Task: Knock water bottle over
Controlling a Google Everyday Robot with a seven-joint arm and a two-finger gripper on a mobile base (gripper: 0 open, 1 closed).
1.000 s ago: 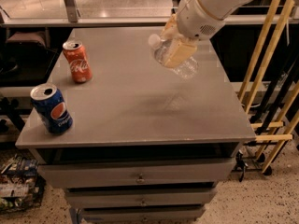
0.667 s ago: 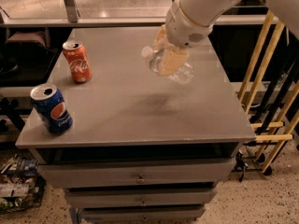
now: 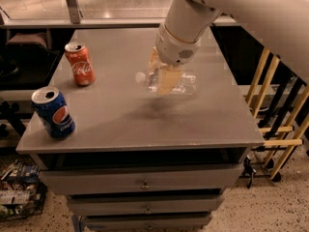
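- Red Coca-Cola can (image 3: 80,64) is standing upright at the left side of the grey table top (image 3: 120,124), toward the back.
- Blue Pepsi can (image 3: 53,112) is standing upright at the front-left corner, near the edge. The two cans are apart from each other.
- Both cans are sitting well left of me, with bare table top between them and my gripper.
- A pale wooden frame (image 3: 285,129) is leaning or standing just off the table's right side. It's rising above table-top level and not touching anything of mine.
- My gripper (image 3: 161,76) is hanging over the middle of the table, slightly right of centre, with my white arm (image 3: 186,25) coming down from the upper right.
- My jaws are pinching the water bottle (image 3: 186,83): one finger (image 3: 166,83) is crossing in front of its body, the other is sitting behind near the neck.
- The bottle is lying roughly horizontal in my grip, white cap (image 3: 140,76) pointing left toward the cans and base pointing right.
- Its shadow is falling on the table top below and in front of it, so it's looking lifted rather than resting. Contact with the surface: none.
- The bottle is clear, and I can't tell any fill level.
- Both can tops are facing up. The Pepsi opening is showing dark, contents not visible.
- Three drawers (image 3: 145,182) under the table top are sitting closed, with a dark open slot above them.
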